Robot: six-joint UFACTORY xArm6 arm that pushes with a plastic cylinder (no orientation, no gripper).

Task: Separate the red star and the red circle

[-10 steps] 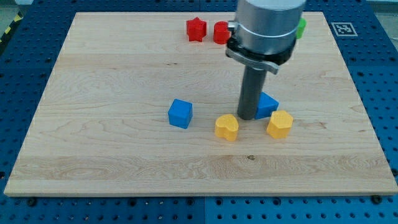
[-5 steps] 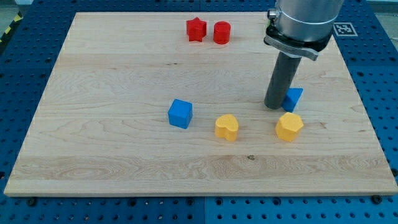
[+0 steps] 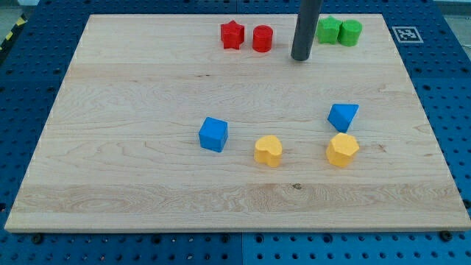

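Wooden table lying flat | yellow blocks sitting nearest, blue cube and second blue block just behind | my tip resting right of red circle, apart from it; tool jawless | red star sitting just left of circle | green blocks lying right of rod

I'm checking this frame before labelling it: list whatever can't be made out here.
- Camera view: the arm above the rod is cut off by the view's top; only the rod and my tip show.
- The left green block is partly hidden by the rod, so its shape is unclear.
- Whether the red star touches the red circle: too small to tell.
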